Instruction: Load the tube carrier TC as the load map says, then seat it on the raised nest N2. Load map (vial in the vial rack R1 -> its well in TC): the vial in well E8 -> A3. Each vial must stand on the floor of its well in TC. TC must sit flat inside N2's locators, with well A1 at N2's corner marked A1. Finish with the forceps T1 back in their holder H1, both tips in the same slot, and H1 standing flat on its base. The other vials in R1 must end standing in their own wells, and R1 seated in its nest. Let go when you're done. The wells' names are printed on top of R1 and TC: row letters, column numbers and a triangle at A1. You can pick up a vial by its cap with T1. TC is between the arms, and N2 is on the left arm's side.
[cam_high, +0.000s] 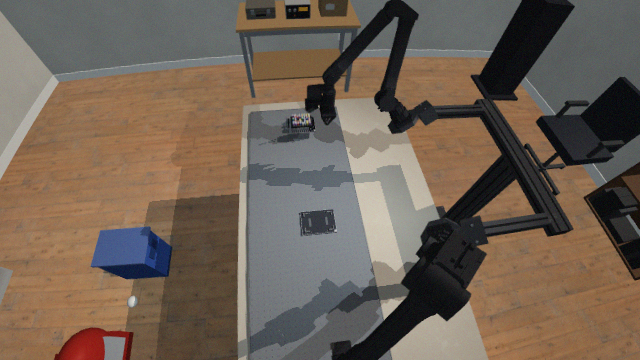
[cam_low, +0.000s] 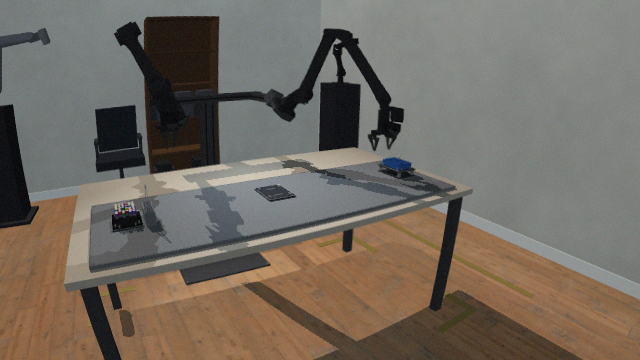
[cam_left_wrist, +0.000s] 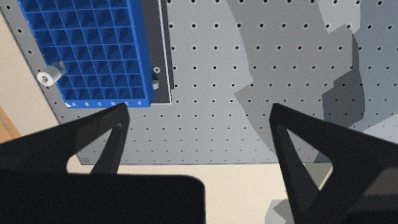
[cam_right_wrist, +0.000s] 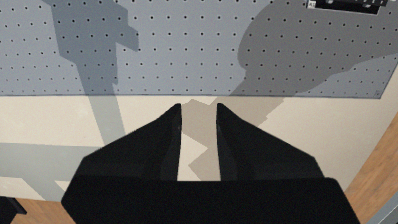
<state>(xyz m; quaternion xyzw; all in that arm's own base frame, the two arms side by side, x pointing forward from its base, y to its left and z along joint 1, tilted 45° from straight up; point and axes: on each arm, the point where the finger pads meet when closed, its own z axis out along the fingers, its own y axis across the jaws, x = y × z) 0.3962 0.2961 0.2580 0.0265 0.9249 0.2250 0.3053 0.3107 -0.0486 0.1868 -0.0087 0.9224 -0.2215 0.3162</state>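
While your left hand (cam_low: 382, 147) (cam_left_wrist: 199, 111) hangs above and just beside the blue carrier (cam_low: 396, 163) (cam_left_wrist: 100, 50), its fingers are spread wide with nothing between them. You have the carrier on a raised dark stand (cam_low: 401, 171) (cam_left_wrist: 165, 98) at the left arm's end of the bench (cam_high: 390, 195) (cam_low: 80, 280) (cam_left_wrist: 240, 175) (cam_right_wrist: 50, 120). One white-capped vial (cam_left_wrist: 50, 74) is in the carrier's A row, near the lettered edge; you cannot tell whether it reaches the floor. Well apart from the carrier, at the far end, is the black rack (cam_high: 301, 122) (cam_low: 127, 220) (cam_right_wrist: 345, 7) of colourful caps. Between them lies a flat dark plate (cam_high: 318, 222) (cam_low: 275, 192). Your right hand (cam_high: 327, 120) (cam_low: 170, 145) (cam_right_wrist: 199, 112), near the rack, is slightly open and holds nothing.
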